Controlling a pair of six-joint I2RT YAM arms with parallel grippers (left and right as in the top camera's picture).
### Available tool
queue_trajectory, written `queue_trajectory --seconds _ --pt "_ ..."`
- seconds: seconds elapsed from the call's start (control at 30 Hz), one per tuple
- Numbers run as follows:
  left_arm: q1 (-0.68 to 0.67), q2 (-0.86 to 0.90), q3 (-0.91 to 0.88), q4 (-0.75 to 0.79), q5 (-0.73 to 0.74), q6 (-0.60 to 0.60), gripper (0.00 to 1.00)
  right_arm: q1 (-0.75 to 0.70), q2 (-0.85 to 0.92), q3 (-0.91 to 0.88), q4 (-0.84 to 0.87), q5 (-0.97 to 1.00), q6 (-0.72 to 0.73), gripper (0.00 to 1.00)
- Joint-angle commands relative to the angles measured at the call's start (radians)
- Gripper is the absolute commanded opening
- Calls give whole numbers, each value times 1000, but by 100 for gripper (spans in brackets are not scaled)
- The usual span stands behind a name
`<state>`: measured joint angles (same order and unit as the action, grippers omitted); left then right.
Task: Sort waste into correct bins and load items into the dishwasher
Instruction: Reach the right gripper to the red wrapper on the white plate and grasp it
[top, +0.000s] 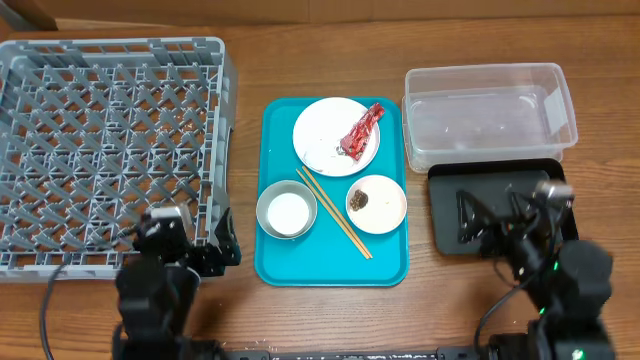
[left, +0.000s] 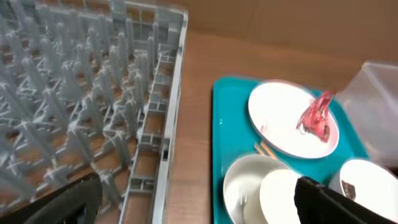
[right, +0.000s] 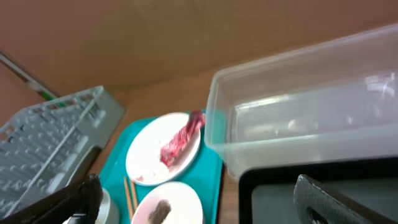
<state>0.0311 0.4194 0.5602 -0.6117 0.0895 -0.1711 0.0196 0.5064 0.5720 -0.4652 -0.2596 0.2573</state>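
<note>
On the teal serving tray (top: 334, 268) lie a round plate (top: 325, 140) with a red foil wrapper (top: 362, 130) and a few rice grains, a smaller dish (top: 388, 212) with a brown food lump (top: 360, 201), a steel bowl (top: 270, 222) with a white cup (top: 288, 210) in it, and chopsticks (top: 333, 213). The grey dish rack (top: 100, 150) is at the left. The clear tub (top: 490, 112) and black tray (top: 445, 225) are at the right. My left gripper (top: 195, 240) is open at the rack's near right corner. My right gripper (top: 492, 215) is open over the black tray. No tissue shows.
The wrist views show the same things: rack (left: 81, 106), plate with wrapper (left: 317, 117), bowl and cup (left: 261, 190); tub (right: 305, 118), black tray (right: 273, 199), dish with lump (right: 163, 208). A brown cardboard wall stands behind the table.
</note>
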Motion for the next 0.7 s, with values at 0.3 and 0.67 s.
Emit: queue_trajectory --seconds 0.3,0.67 --pt "-5 441 438 -411 -11 -10 100 -1 584 611 -458 -34 -66 100" --pt "-5 475 449 -423 13 -10 100 178 753 679 -269 -125 -97 100"
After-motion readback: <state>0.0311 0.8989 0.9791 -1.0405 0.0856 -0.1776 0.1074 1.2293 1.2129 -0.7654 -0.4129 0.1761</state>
